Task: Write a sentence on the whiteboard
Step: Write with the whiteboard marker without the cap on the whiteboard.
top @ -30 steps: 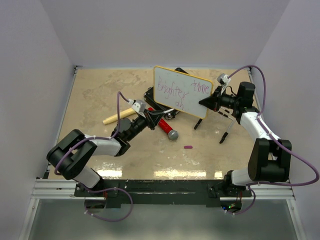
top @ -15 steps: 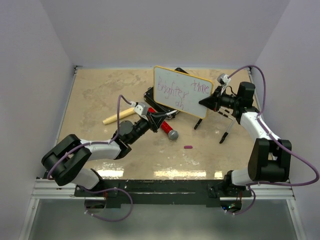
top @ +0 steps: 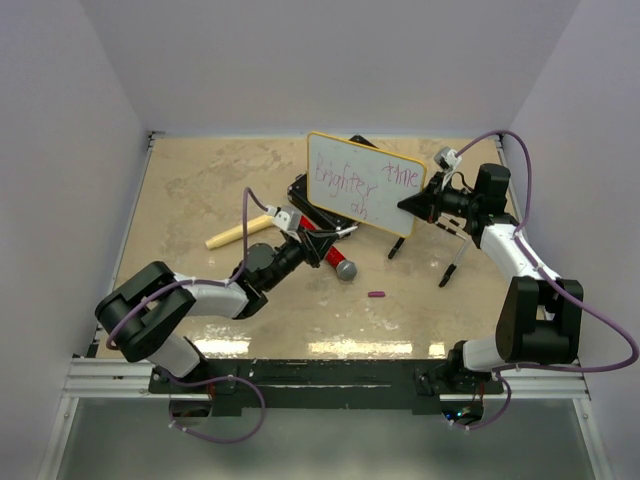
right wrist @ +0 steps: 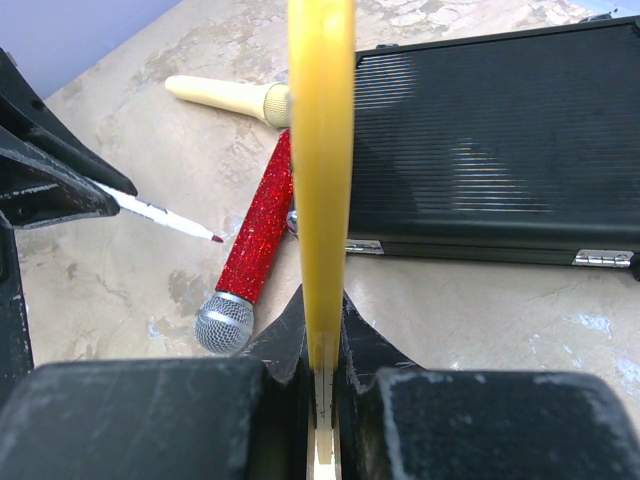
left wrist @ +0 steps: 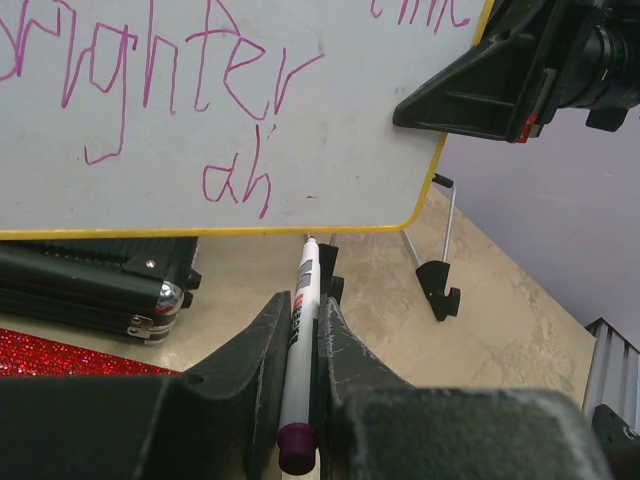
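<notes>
Here the whiteboard point(top: 365, 185) is lifted off the table point(top: 180, 190) near the back middle. It is tilted, and its right edge is clamped in the closed fingers of the right gripper point(top: 412, 205). From the right wrist the board is seen edge-on, its yellow rim point(right wrist: 321, 150) rising straight up out of the pinch. The sentence point(top: 352, 186) is in purple-magenta scrawl: "brighter" across the upper left, a shorter word at the upper right that looks like "time", and two loose letters underneath. The left gripper point(top: 318, 232) is closed on a marker point(left wrist: 305, 270), which lies lengthwise between its fingers. The marker's tip points up at the board's lower edge, close to it but apart. A black stand foot point(left wrist: 438, 290) lies on the table below the board's lower right corner. Under the board a black case point(right wrist: 490, 150) lies flat. Beside the case are a red glitter microphone point(top: 330, 258) and a cream handle point(top: 235, 233). A small purple cap point(top: 376, 294) lies on the table nearer the arms.
</notes>
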{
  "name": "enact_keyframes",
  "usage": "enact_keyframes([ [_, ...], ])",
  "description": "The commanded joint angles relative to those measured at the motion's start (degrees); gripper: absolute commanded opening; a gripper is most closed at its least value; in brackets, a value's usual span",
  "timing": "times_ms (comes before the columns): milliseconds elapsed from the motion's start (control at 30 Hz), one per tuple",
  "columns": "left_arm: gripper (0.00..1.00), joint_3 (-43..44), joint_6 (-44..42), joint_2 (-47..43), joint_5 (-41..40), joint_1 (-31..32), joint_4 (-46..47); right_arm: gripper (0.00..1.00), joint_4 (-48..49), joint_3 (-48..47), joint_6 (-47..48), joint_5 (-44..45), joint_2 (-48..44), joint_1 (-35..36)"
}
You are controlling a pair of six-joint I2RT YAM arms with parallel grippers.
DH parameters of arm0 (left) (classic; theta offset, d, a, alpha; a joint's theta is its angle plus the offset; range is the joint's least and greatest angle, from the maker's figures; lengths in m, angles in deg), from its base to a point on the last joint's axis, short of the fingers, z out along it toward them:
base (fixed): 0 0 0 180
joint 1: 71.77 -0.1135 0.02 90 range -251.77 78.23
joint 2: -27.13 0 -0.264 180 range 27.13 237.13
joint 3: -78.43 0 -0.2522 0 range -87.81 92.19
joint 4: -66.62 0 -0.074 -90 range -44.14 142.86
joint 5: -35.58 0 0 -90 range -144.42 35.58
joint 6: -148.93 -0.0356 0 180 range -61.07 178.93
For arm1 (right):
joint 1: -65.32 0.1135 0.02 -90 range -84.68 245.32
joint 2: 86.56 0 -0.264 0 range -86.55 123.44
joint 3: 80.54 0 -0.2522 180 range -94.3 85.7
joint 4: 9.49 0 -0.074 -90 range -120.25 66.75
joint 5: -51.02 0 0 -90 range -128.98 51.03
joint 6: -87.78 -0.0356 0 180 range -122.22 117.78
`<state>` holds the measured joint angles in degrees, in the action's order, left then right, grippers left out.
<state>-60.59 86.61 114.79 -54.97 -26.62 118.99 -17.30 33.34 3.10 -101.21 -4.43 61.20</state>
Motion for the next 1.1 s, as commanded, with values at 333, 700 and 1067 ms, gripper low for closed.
enact_keyframes([
  [333,0.0,5.74,-1.14,2.96,-1.11,0.82,-1.62,0.0,0.46,-0.29,-0.49,-1.13,-1.09,0.43],
  [700,0.0,8.46,-4.92,6.03,-0.14,0.82,-2.24,0.0,0.55,-0.29,-0.66,-1.31,-1.44,0.43],
  [1067,0.0,13.12,-8.43,10.43,0.29,0.82,-2.67,0.0,0.72,-0.2,-0.75,-1.4,-1.01,0.52],
])
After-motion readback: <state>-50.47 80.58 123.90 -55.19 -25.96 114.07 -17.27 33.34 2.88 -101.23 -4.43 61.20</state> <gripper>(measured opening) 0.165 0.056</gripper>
